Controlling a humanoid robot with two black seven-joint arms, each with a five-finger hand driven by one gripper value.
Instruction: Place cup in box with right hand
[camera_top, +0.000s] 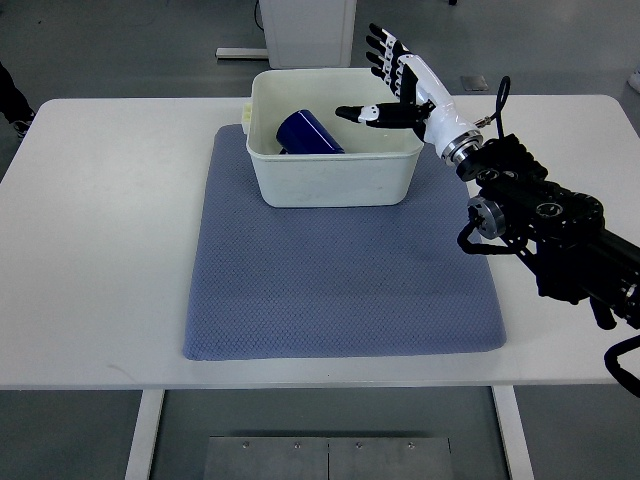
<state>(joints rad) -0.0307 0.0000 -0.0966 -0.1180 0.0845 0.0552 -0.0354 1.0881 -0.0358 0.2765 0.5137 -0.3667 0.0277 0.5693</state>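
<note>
The cup (308, 133), dark blue, is seen lying tilted on its side inside the box (333, 175), toward the left of its interior, so the placing itself is judged to be done. The box is set on the far part of a blue mat (340, 290), which is spread over the white counter (100, 250). The right hand (395, 85) is held above the box's far right corner with its fingers spread and nothing gripped; the thumb is pointed inward over the opening, near the cup but apart from it. The left arm is not shown. What remains is judged to be only a clean withdrawal, and the risk lies there: if the hand is drawn back low, the rim could be caught by the thumb or wrist, and the light box could be dragged or tipped on the mat. The cup, resting unevenly, could also be rolled by such a knock.
</note>
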